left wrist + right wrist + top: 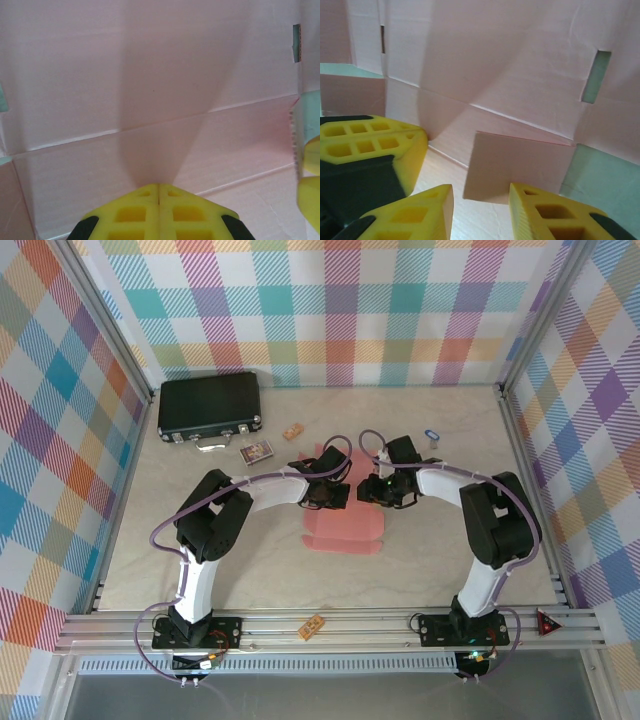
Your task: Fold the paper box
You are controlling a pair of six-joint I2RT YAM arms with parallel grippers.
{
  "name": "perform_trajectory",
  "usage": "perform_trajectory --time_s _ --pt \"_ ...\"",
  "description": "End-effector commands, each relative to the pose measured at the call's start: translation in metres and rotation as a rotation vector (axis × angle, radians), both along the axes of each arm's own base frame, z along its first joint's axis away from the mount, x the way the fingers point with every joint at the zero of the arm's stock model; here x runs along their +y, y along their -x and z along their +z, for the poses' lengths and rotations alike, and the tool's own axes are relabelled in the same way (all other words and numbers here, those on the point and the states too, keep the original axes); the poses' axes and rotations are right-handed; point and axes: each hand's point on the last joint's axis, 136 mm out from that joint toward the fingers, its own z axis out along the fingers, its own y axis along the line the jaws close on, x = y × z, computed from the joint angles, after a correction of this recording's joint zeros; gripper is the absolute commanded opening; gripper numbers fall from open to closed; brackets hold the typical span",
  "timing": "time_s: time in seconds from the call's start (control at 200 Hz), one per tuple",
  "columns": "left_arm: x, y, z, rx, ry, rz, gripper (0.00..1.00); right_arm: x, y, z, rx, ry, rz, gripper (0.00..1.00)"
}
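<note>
step judged: forming walls. left gripper (pixel 159 187), closed and empty, presses the paper box (pixel 345 525); right gripper (pixel 481 192) stands part-open at a small flap (pixel 520 165), not gripping. next: pinch, tuck it.

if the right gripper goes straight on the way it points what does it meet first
Most likely the small raised flap of the paper box, just ahead of the right gripper, facing its open jaws; depth is unclear.

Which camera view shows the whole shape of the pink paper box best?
The top view: the paper box shows most of its outline. The left wrist view gives close panels and creases; the right wrist view, a flap and slots.
</note>
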Motion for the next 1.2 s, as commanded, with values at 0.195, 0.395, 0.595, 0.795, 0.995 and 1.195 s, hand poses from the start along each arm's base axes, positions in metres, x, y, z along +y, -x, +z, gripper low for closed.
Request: perform_trajectory --time_s 0.195,0.395,0.595,0.795,0.995,1.195 --pt "-0.004 0.008 0.022 0.000 0.031 -0.015 0.00 -0.007 -0.006 0.033 -0.082 0.036 -0.014 0.36" --pt "-0.008 0.001 0.078 -0.094 0.115 -0.009 0.18 -0.014 -0.016 0.065 -0.167 0.075 -0.023 0.37" --pt "0.014 0.002 0.096 -0.134 0.102 0.027 0.26 -0.011 -0.035 0.074 -0.188 0.118 0.019 0.39" --pt "0.016 0.026 0.076 -0.035 0.148 0.042 0.18 0.005 -0.068 0.068 -0.174 0.137 0.105 0.38" --pt "0.015 0.040 0.042 0.037 0.206 0.108 0.08 0.012 -0.087 0.045 -0.119 0.156 0.109 0.32" --pt "0.033 0.051 0.013 0.068 0.142 0.160 0.04 0.006 -0.083 0.009 -0.027 0.196 0.057 0.28"
